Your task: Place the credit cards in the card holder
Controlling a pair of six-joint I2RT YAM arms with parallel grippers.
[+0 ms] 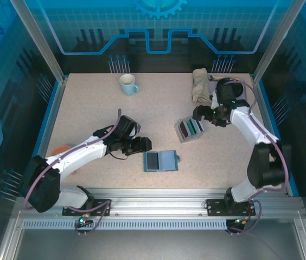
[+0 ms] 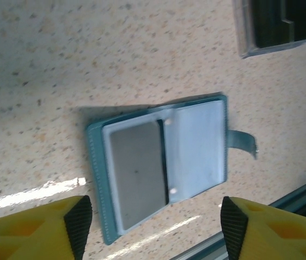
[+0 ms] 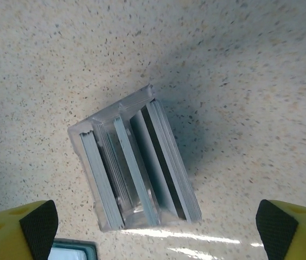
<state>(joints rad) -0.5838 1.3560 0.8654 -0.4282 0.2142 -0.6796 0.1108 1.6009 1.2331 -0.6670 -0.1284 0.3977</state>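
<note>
Counter (image 1: 88,119): speckled beige, stone-like composite, fine-grained; semi-gloss, with streaks of glare in the left wrist view.
Card holder (image 2: 196,146): soft blue-teal leather-like cover, matt, stitched edge. Pale inner pockets are smoother, with a slight sheen.
Card rack (image 3: 136,162): clear hard plastic, glossy, cloudy where the walls overlap.
Credit cards (image 3: 103,179) standing in it: thin smooth plastic, pale and dark edges.
Left end effector (image 2: 155,225) and right end effector (image 3: 153,227): yellow moulded plastic fingers, satin. Pads (image 2: 78,219) are black, matt, rubber-like.
Mug (image 1: 128,84): pale glazed ceramic, glossy.
Cloth (image 1: 200,86): beige fabric, matt, creased.
Near-edge rail (image 1: 158,208): bare grey metal, ribbed.
</note>
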